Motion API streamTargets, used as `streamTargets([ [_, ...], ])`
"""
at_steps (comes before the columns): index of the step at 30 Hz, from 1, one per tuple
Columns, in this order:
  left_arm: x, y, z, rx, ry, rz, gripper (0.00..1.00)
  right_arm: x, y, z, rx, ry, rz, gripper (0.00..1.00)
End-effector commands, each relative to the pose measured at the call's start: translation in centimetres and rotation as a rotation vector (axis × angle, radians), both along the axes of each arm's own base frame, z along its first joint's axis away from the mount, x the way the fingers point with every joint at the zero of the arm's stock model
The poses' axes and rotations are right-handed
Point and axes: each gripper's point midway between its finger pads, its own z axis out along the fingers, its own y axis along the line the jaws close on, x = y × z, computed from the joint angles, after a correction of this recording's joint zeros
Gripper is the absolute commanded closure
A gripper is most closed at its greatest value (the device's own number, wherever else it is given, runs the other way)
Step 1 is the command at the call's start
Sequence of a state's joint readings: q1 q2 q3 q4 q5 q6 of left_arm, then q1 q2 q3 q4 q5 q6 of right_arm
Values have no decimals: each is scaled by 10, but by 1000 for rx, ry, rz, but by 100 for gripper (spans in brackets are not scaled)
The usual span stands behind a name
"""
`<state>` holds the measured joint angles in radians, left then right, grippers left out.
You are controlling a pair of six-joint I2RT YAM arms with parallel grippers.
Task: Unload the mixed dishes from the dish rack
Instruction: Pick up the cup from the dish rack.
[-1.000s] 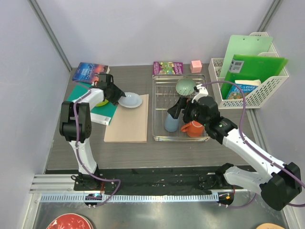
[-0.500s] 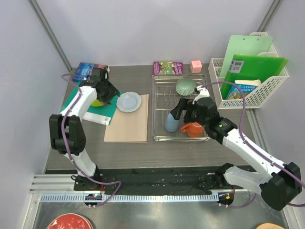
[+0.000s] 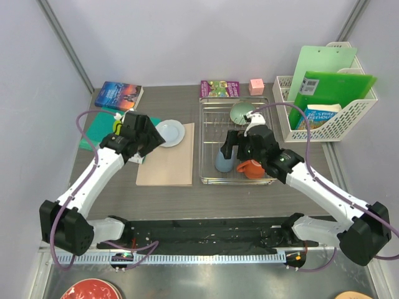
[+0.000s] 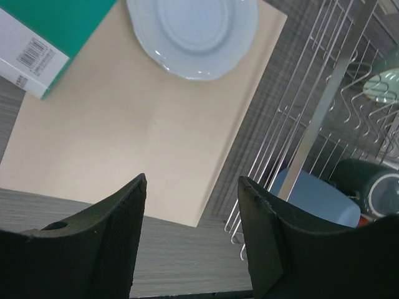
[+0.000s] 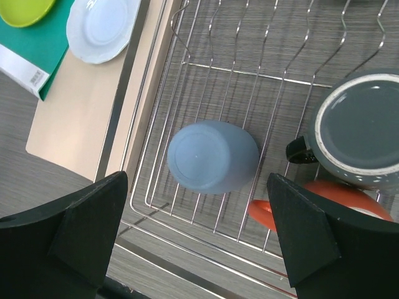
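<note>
Sitting upside down mid-frame in the rack (image 5: 124,87), the blue cup (image 5: 212,156) looks light, hard and slippery. The right end effector (image 5: 197,176), wide apart and empty, should pinch its round sides.

Entry 1, lime-green plate (image 5: 24,9): I am seeing only a part, running off the corner left of the right gripper (image 5: 198,187).
Entry 2, orange mug (image 5: 330,192): a gripper finger (image 5: 365,128) is hiding most of it, right of that gripper.
Entry 3, sage-green bowl (image 4: 385,84): running off the edge, right of the left gripper (image 4: 192,187).
</note>
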<state>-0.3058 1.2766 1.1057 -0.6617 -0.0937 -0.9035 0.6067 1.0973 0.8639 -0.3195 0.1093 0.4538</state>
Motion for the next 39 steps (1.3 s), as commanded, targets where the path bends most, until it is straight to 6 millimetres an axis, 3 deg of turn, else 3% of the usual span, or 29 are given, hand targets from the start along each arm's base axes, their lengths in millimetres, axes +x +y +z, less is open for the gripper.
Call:
streamTargets([
  [1, -6, -7, 9, 22, -85, -24, 40, 13, 4, 9, -72, -37, 5, 1],
  [2, -11, -7, 1, 24, -73, -29, 40, 13, 5, 7, -82, -30, 11, 1],
  [11, -40, 4, 0, 16, -118, -46, 39, 18, 15, -41, -151, 91, 23, 3],
  [16, -47, 6, -13, 31, -105, -59, 39, 25, 27, -46, -129, 105, 25, 8],
  [19, -49, 6, -19, 32, -93, -67, 39, 28, 35, -47, -120, 111, 40, 30],
  [20, -49, 5, -20, 32, -92, -69, 39, 28, 37, -47, -119, 113, 41, 44],
  [24, -49, 3, -22, 21, -97, -77, 39, 29, 40, -41, -114, 106, 38, 62],
  [29, -50, 4, -23, 23, -99, -79, 39, 27, 48, -13, -91, 70, 50, 78],
  [36, -47, 3, -12, 10, -137, -74, 40, 25, 54, 66, 6, -32, 65, 80],
  [39, -46, 2, -6, -9, -164, -69, 40, 21, 53, 87, 51, -65, 70, 85],
])
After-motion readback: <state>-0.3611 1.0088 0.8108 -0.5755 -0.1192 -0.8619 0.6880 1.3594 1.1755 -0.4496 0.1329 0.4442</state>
